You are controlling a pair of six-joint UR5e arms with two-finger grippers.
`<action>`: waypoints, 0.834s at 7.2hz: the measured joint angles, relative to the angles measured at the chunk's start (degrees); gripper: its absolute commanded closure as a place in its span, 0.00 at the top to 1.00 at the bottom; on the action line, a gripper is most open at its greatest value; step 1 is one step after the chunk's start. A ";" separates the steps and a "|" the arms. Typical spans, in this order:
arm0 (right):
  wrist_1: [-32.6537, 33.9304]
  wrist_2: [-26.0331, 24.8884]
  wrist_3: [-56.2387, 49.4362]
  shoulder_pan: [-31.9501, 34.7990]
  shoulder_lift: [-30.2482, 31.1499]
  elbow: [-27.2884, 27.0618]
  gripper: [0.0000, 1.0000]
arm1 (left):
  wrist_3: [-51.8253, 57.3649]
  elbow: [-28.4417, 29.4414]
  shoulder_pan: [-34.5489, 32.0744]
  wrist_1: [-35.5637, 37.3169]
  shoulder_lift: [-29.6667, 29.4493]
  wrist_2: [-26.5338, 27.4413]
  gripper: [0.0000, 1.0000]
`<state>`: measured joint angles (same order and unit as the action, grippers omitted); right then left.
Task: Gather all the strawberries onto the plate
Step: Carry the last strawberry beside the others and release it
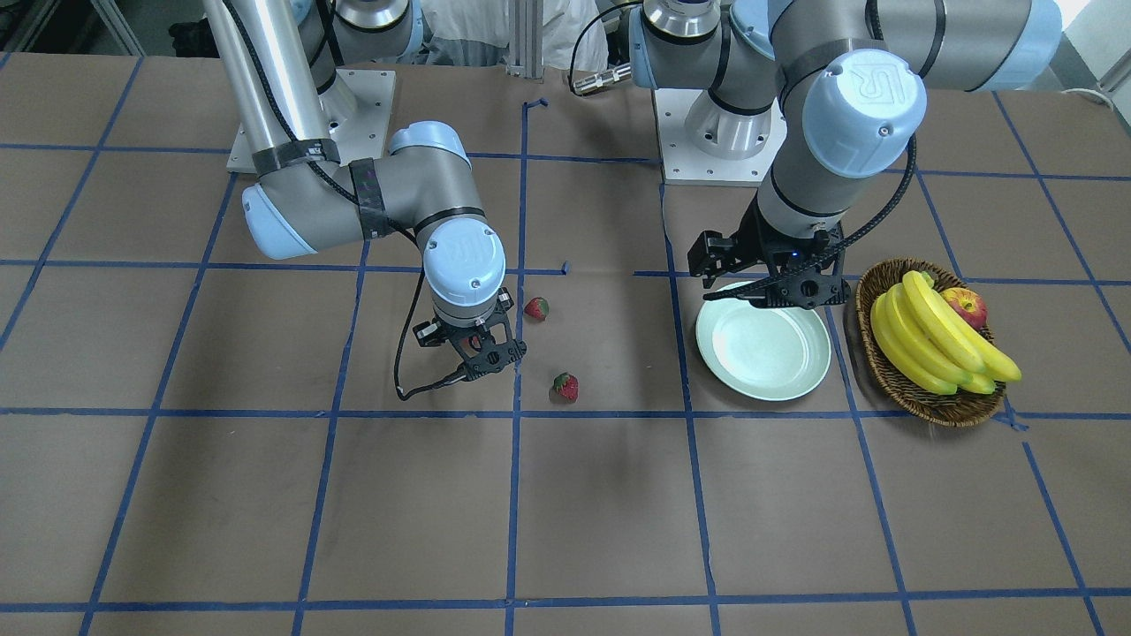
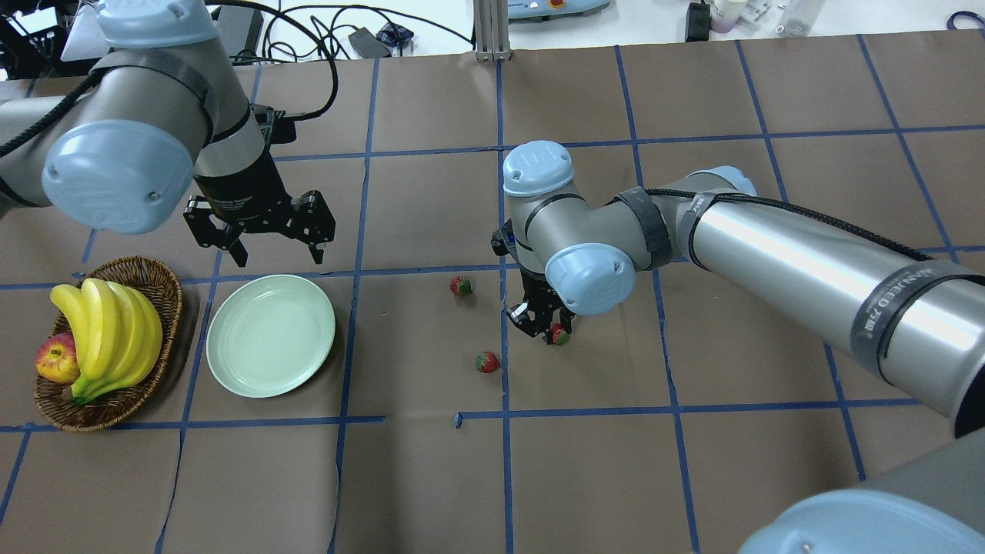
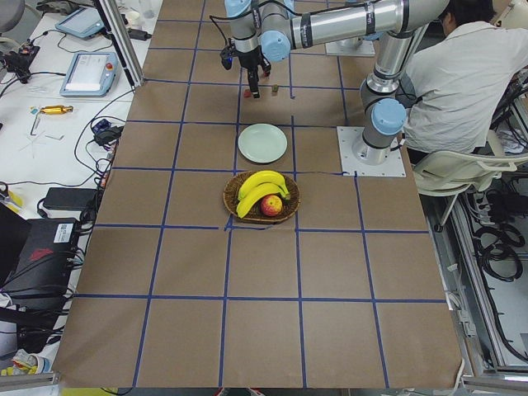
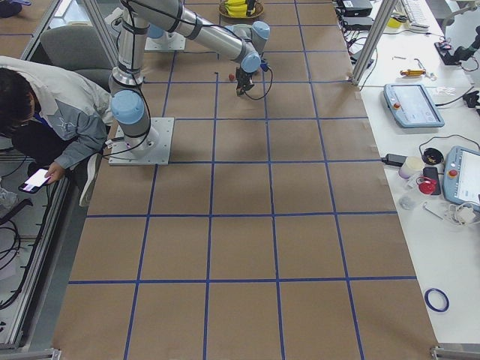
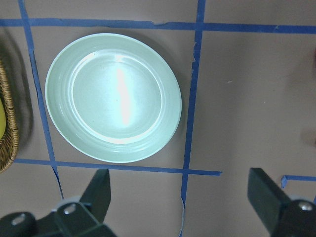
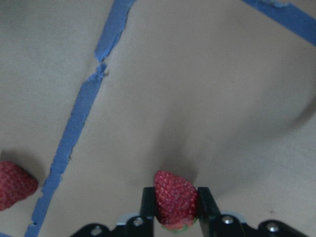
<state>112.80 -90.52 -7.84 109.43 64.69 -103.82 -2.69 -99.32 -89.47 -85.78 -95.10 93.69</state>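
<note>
My right gripper (image 2: 542,327) is closing on one strawberry (image 6: 174,190), its fingers at both sides, low at the brown table surface; I cannot tell if it is lifted. Two more strawberries lie loose on the table: one (image 2: 461,286) to the gripper's left and farther out, one (image 2: 487,362) nearer the robot. The pale green plate (image 2: 270,335) lies empty on the table's left part. My left gripper (image 2: 275,256) hovers open and empty above the plate's far edge; the left wrist view shows the plate (image 5: 113,97) beyond its spread fingers (image 5: 96,192).
A brown wicker basket (image 2: 165,281) with bananas (image 2: 108,338) and a red-yellow apple (image 2: 55,360) stands just left of the plate. Blue tape lines grid the brown table. A seated person shows at the robot's side in the side views.
</note>
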 measured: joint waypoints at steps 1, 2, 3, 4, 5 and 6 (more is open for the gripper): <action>-0.07 -0.04 0.45 0.00 0.10 0.18 0.00 | 0.00 0.00 0.00 0.00 0.00 0.00 1.00; -0.25 -0.21 0.90 0.00 0.44 1.22 0.00 | 0.03 0.00 0.00 -0.01 0.00 0.00 1.00; -1.11 -0.43 2.05 0.00 0.77 3.93 0.00 | 0.03 -0.02 0.00 -0.05 0.00 -0.02 1.00; -2.91 -0.30 4.26 0.01 0.97 7.92 0.00 | 0.00 -0.04 0.00 -0.07 0.00 -0.04 1.00; -4.68 0.09 6.97 0.26 0.95 11.58 0.00 | -0.02 -0.04 0.00 -0.08 0.00 -0.02 1.00; -5.49 0.97 10.07 0.96 0.78 13.91 0.00 | 0.07 -0.04 0.00 -0.07 0.00 -0.01 1.00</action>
<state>107.30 -89.55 2.23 110.38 65.47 -89.92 -2.62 -99.36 -89.47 -85.85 -95.10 93.68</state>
